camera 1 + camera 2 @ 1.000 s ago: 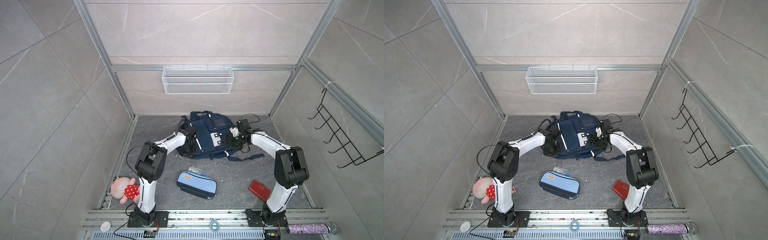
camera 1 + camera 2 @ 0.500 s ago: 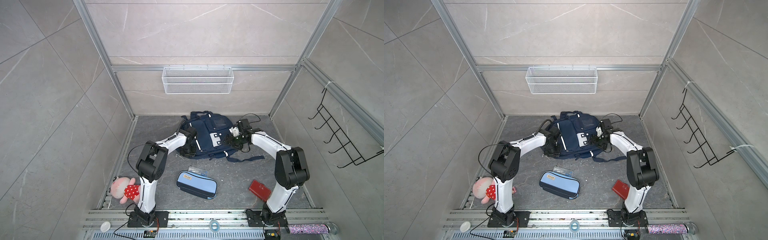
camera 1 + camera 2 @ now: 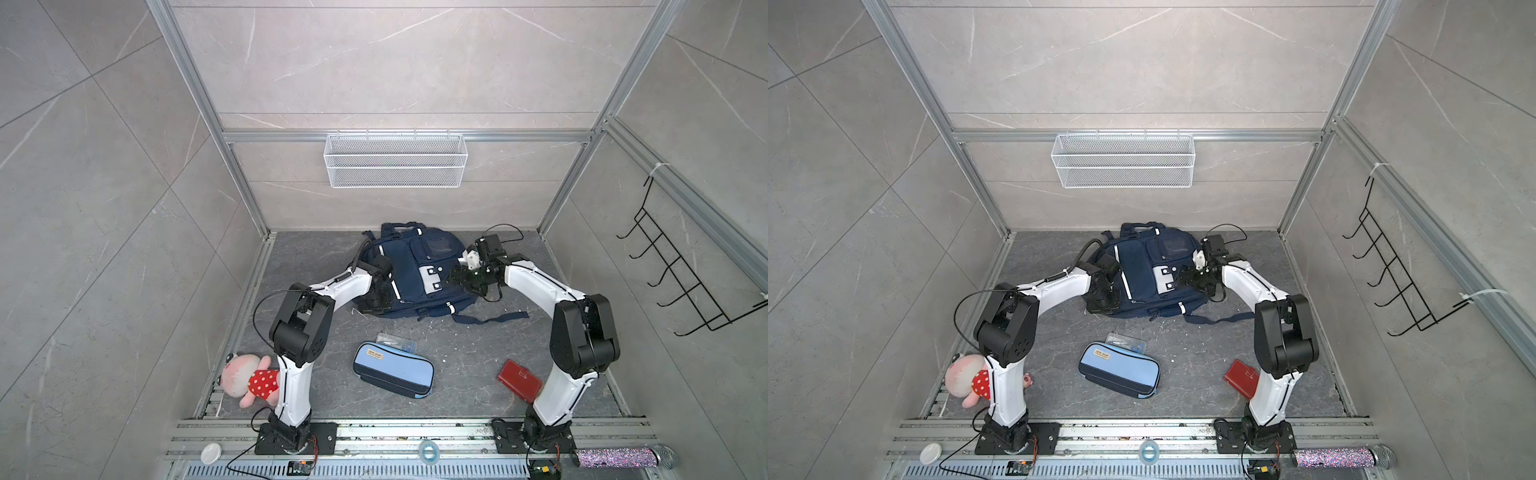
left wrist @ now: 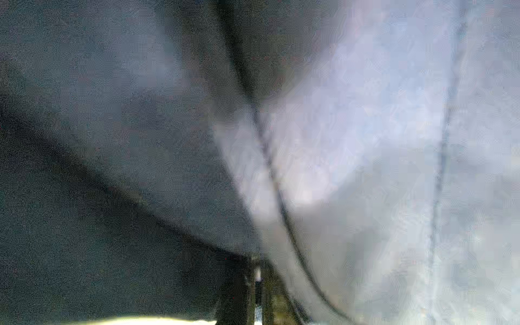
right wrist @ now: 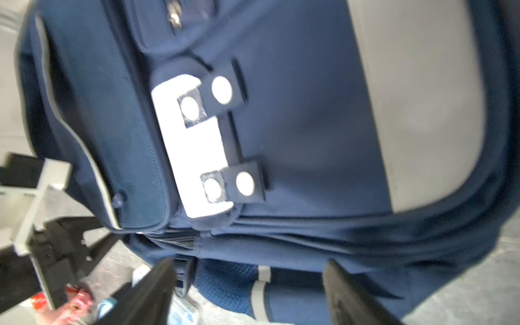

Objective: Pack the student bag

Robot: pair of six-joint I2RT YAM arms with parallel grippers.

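Right wrist view shows us the student bag [image 5: 309, 140] lying between our spread right pincer [image 5: 247, 267] and closed left pincer [image 3: 372, 306].

A red wallet [image 3: 519, 380] lies right of the light-blue pencil case [image 3: 393, 374]. A pink plush toy [image 3: 249, 379] lies left of it.

Dark grey marbled desk [image 3: 478, 345], flecked with pale scuffs. Carries at the back a large navy blue fabric backpack [image 3: 415, 270] with white stripes, lying flat, one dark strap [image 3: 498, 318] trailing rightward over the surface. Holds nearer the front, mid-way across, a light-blue zip pencil case [image 3: 392, 374], with a small clear plastic box [image 3: 397, 337] just behind it. Bears, well apart to the right, a flat red wallet [image 3: 519, 380]. At the left edge, a pink plush doll [image 3: 249, 380] in a red dotted dress, partly over the metal side rail [image 3: 245, 299].
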